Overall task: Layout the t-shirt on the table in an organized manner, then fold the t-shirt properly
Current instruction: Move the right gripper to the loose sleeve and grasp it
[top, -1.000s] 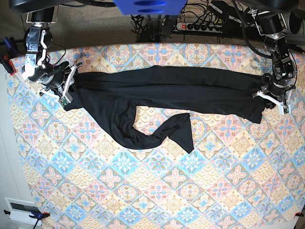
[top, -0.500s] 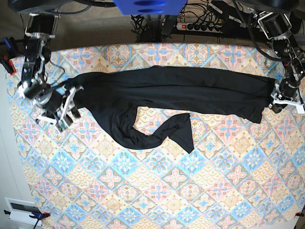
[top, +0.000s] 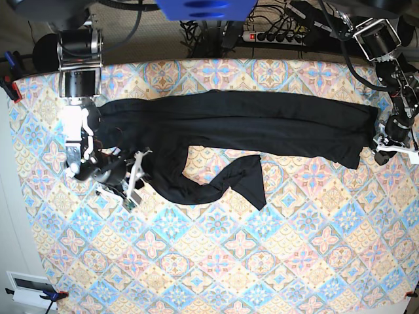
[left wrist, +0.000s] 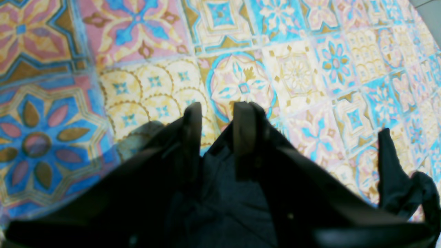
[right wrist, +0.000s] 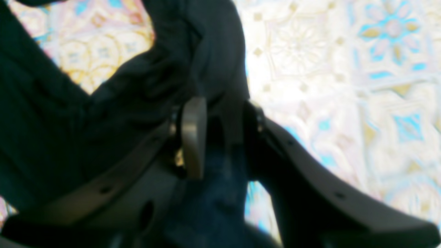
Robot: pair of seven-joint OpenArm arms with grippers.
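The black t-shirt (top: 262, 124) lies stretched in a long band across the far half of the table (top: 229, 261). A twisted flap (top: 242, 180) trails toward the front. My right gripper (top: 135, 175) is at the shirt's left part, low over the table. In the right wrist view it (right wrist: 220, 106) is part open over the t-shirt (right wrist: 69, 120), and fabric runs up between the fingers. My left gripper (top: 387, 149) is at the shirt's right end. In the left wrist view it (left wrist: 217, 113) is nearly closed with dark fabric low between the fingers. More shirt (left wrist: 396, 179) hangs at the right.
A power strip (top: 275, 36) and cables lie behind the table's far edge. Clamps (top: 9, 85) sit on the left edge. A white box (top: 29, 284) lies on the floor at the front left. The patterned cloth in front of the shirt is bare.
My right gripper has moved from the far left corner toward the front and centre, leaving the shirt's left end where it was. My left gripper has moved only slightly, leaving the right end about where it was.
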